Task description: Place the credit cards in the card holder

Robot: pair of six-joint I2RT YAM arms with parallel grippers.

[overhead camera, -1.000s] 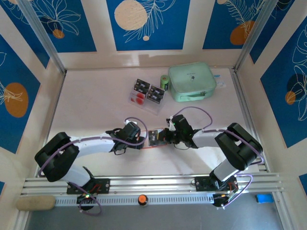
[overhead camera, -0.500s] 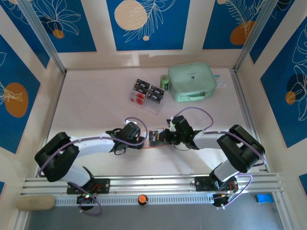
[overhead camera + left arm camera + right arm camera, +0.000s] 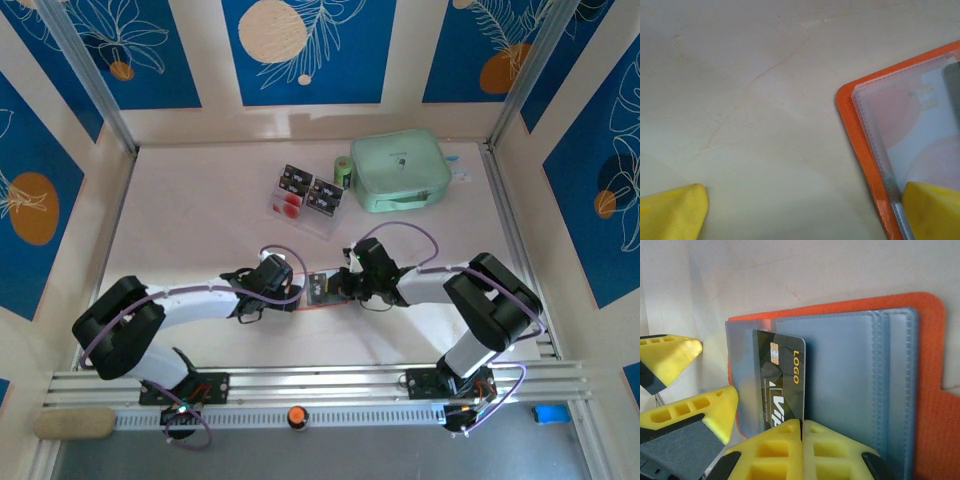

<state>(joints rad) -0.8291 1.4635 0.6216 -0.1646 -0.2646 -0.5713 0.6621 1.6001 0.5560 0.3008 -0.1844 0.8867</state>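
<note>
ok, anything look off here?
Nothing stands out. The card holder lies open and flat; the right tool is shut on a credit card over its inner pocket; the left tool is open at its corner. The other cards sit grouped near the green pouch.

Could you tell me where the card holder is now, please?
The card holder lies open on the table, centre of the top view, between the left claw and right claw.

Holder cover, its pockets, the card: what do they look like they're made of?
The holder cover: orange fabric or textured faux leather, with a fine matte grain. The pockets: grey soft plastic or leatherette, semi-matte, with stitched edges. The card: stiff glossy printed plastic, probably, with a gold chip.
</note>
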